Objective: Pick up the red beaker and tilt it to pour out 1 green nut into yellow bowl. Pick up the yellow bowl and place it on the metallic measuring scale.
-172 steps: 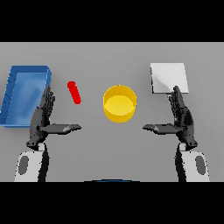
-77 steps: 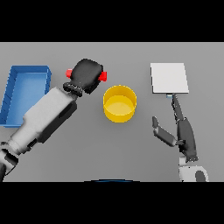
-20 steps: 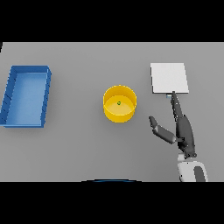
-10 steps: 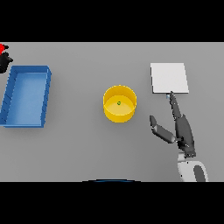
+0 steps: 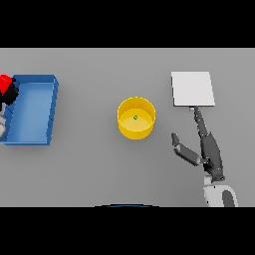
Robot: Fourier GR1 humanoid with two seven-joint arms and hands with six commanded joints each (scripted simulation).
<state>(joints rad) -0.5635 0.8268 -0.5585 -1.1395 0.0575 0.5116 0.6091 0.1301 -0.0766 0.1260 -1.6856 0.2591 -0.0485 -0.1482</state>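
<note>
The yellow bowl (image 5: 136, 118) is seen upright near the middle of the grey surface (image 5: 99, 169), with one green nut (image 5: 135, 117) lying inside it, so the pour is judged complete. The metallic measuring scale (image 5: 192, 88) lies to the bowl's right, apart from it. The right hand (image 5: 206, 149) is placed in front of the scale, fingers straight and thumb spread, with nothing held. For the step in hand, the right hand is to be brought to the bowl's rim, the wall pinched between thumb and fingers, and the bowl kept level so that the nut is retained, then set squarely on the scale plate. At the far left edge, over the blue tray (image 5: 31, 109), the left hand (image 5: 8, 95) is seen closed on the red beaker (image 5: 5, 81).
</note>
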